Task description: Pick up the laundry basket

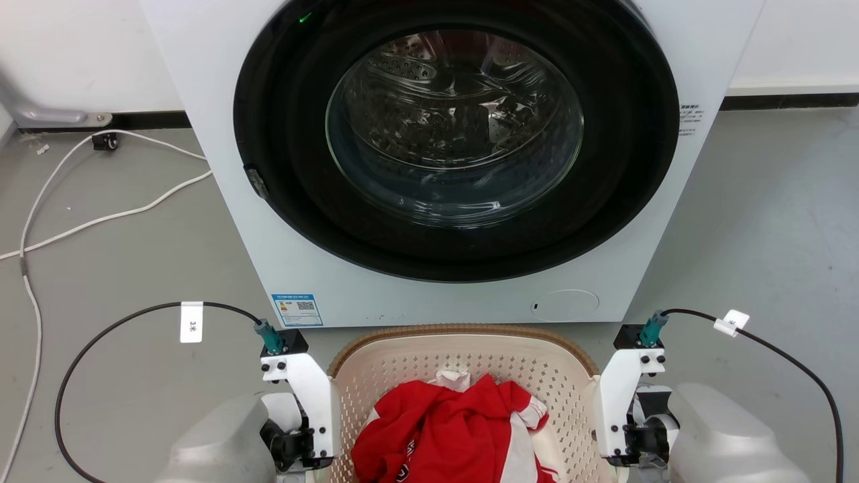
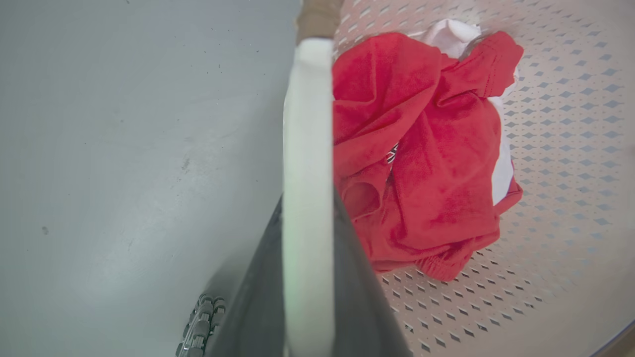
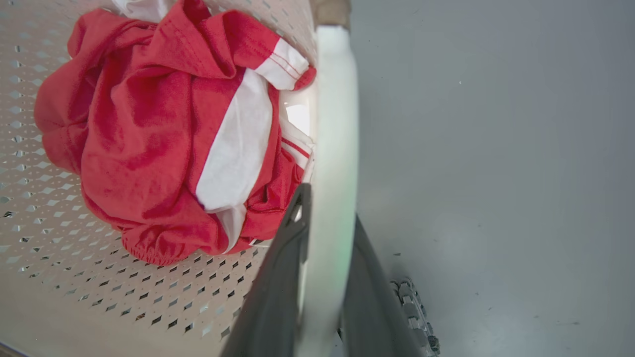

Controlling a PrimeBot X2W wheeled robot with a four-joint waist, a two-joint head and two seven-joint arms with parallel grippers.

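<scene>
Indoors, grey floor (image 1: pixel 121 268), laundry basket (image 1: pixel 463 331) before white washer (image 1: pixel 302 275), white wall (image 1: pixel 80 54) behind

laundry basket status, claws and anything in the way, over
Left claw shut on the left handle, right claw on the right handle. Laundry basket holds red and white clothes. Washer close beyond its far rim.

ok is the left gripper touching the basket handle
Touching. The left wrist view shows the left gripper with both fingers pressed flat against the white handle of the laundry basket, no gap.
</scene>
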